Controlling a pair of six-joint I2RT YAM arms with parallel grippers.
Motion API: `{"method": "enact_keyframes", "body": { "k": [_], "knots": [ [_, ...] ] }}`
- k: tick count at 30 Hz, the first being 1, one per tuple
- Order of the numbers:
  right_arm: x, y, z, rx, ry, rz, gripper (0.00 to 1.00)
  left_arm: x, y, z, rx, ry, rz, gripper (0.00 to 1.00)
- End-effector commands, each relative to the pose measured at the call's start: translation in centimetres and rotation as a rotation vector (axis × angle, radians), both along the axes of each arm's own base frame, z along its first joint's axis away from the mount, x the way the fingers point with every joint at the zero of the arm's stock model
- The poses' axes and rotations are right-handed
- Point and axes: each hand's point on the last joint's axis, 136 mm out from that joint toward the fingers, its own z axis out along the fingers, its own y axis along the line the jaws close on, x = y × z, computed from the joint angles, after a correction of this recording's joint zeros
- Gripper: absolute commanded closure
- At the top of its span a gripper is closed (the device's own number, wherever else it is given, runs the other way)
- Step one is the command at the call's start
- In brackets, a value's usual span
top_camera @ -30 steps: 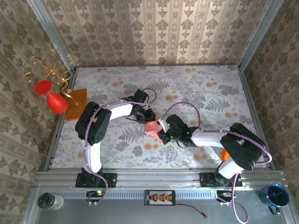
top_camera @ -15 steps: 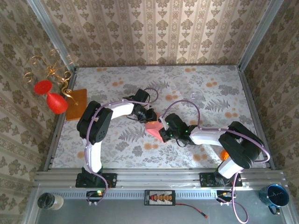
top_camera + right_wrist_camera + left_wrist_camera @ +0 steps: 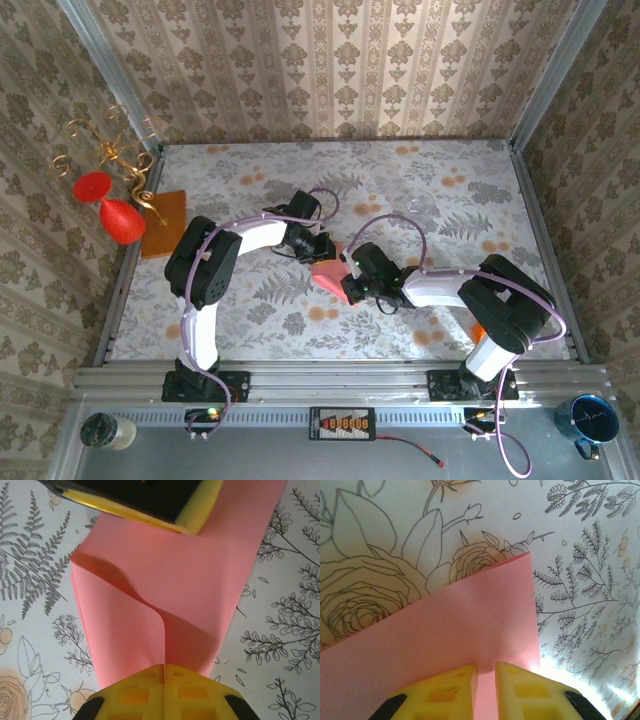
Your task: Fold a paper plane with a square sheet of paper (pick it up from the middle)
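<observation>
The pink sheet (image 3: 326,272) lay mid-tabletop (image 3: 420,190), between the two arms. The right pincer (image 3: 164,680) was closed tight on its near edge, pinching up a raised fold that ran back across the sheet (image 3: 190,580). The left pincer (image 3: 486,690) sat on the opposite side, its jaws a narrow slit apart with pink sheet (image 3: 445,630) showing in the gap; whether it gripped was unclear.
</observation>
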Motion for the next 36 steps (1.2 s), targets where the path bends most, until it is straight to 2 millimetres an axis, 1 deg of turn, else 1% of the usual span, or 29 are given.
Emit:
{"method": "enact_keyframes", "body": {
  "k": [1,5,8,12,16,21,29,36],
  "knots": [
    [0.2,0.5,0.3,0.024,0.019,0.001,0.95,-1.1,0.3,-0.8,0.036,0.041,-0.001,0.82],
    [0.0,0.3,0.2,0.021,0.026,0.003,0.95,-0.5,0.4,1.4,0.010,-0.013,0.045,0.81],
    [-0.1,0.3,0.0,0.018,0.031,0.004,0.95,-0.4,1.1,1.9,0.031,-0.030,0.059,0.80],
    [-0.1,0.3,0.1,0.026,0.030,0.005,0.95,-0.7,1.9,0.7,0.056,-0.005,0.070,0.81],
    [-0.1,0.3,0.3,0.031,0.026,0.002,0.95,-1.4,1.9,-0.6,0.068,0.029,0.062,0.82],
    [0.1,0.3,0.5,0.035,0.024,-0.008,0.95,-1.9,2.0,-1.7,0.084,0.058,0.047,0.84],
    [0.5,0.0,0.6,0.029,0.030,-0.031,0.95,-2.4,2.0,-2.6,0.100,0.077,0.013,0.86],
    [0.3,0.0,0.4,0.029,0.042,-0.024,0.95,-2.7,1.9,-2.9,0.104,0.081,0.000,0.86]
  ]
}}
